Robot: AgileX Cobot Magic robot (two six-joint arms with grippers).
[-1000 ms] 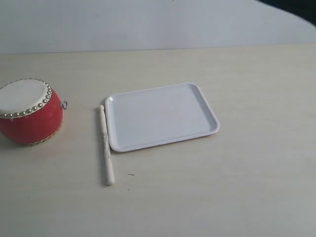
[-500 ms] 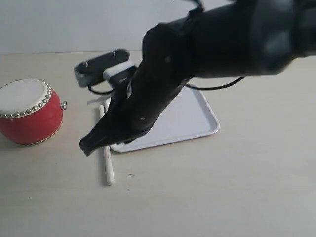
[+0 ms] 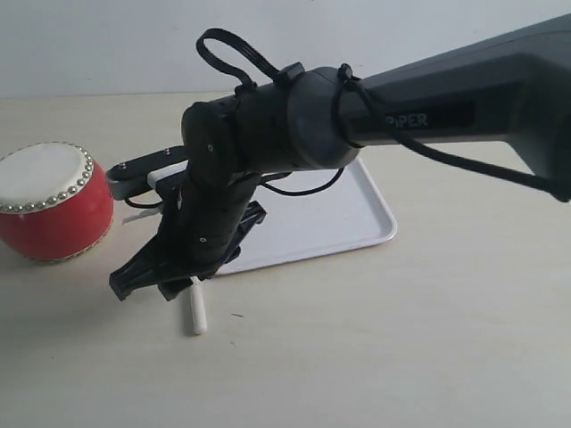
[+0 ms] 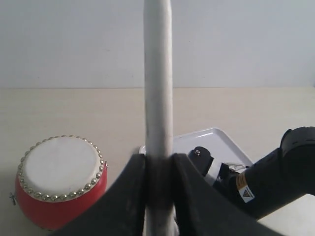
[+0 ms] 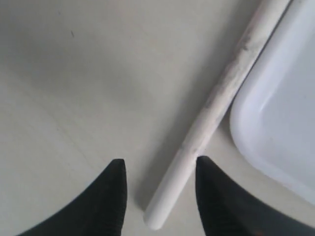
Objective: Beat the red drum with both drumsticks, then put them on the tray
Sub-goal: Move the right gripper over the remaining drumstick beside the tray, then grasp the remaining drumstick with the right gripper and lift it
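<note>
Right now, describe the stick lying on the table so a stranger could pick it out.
Find the white tray mid-table. Along its edge facing the red drum, just outside the rim, lies a slim cream stick under the open right tool. The other stick is clamped in the left tool; this one lies flat.

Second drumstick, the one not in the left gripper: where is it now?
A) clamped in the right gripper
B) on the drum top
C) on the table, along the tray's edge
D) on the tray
C: the loose drumstick lies on the table beside the tray rim, and the right gripper is open over its end, not clamped.
</note>
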